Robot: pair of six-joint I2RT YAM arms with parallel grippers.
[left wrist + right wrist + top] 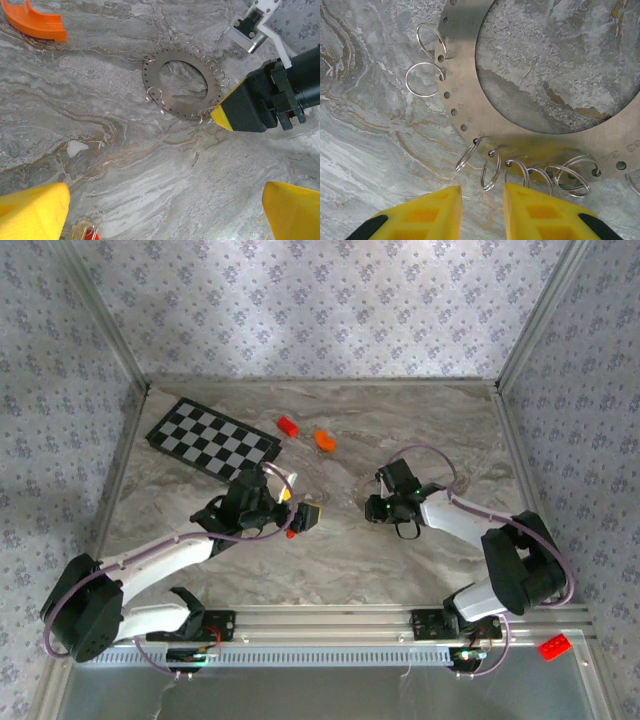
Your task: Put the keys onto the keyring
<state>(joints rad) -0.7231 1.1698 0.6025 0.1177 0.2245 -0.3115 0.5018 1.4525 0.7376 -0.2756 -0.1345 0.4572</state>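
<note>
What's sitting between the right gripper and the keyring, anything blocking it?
Nothing visible. In the right wrist view the right gripper hangs just short of the keyring. Ahead of its fingertips are only bare marble tabletop and the keyring's own small wire loops. The jaws stand slightly apart, holding nothing.

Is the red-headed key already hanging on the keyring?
No. In the left wrist view the key lies at the bottom edge of the picture, well apart from the keyring.
</note>
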